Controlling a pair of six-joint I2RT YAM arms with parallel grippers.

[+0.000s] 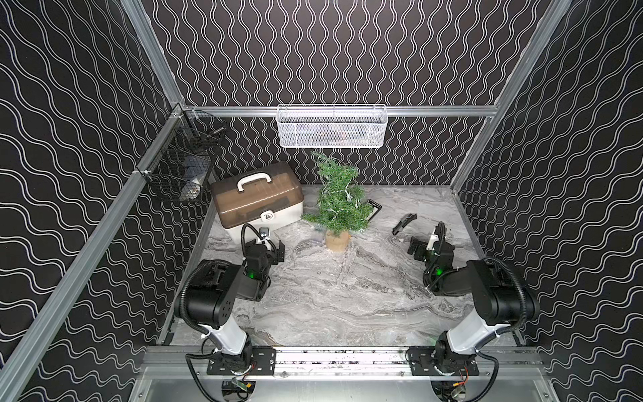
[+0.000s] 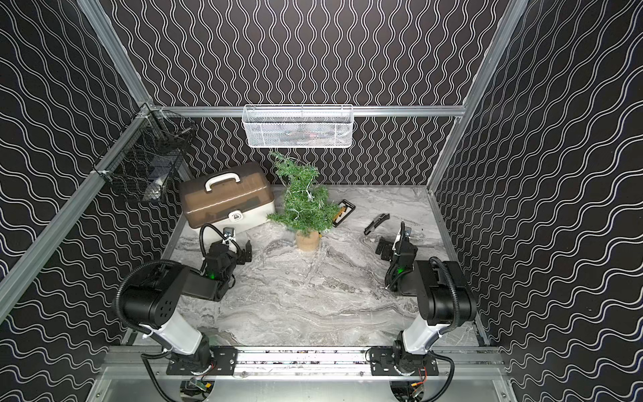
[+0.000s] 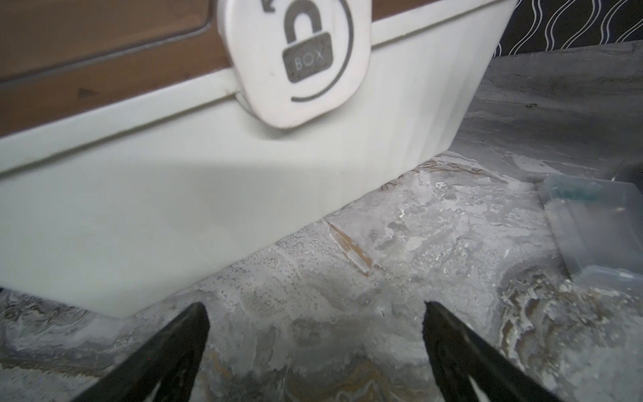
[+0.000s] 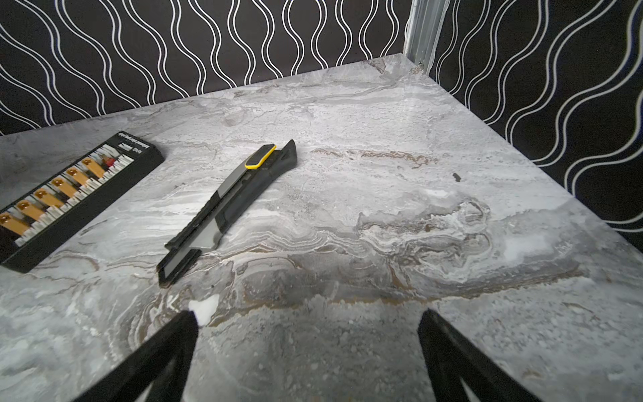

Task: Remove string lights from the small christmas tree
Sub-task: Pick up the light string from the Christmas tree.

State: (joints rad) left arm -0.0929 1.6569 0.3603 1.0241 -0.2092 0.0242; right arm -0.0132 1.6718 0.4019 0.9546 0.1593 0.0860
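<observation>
marble table [image 1: 348, 296] | on it: tree [image 1: 339, 205], box [image 1: 257, 200], knife [image 1: 404, 223], probably bit case [image 4: 76, 195]

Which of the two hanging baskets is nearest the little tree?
The white mesh basket on the back rail, close to the top of the tree. The black wire basket hangs farther off, beside the box.

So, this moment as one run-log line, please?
stage: not started | string lights: on small christmas tree | left gripper: open, empty, facing storage box | right gripper: open, empty, facing utility knife

Green small christmas tree [image 1: 339, 209], tan base [image 1: 336, 241] — pale white string lights [image 1: 340, 193]; grey marbled table [image 1: 348, 296]; black walls [image 1: 348, 52], white waves.
</observation>
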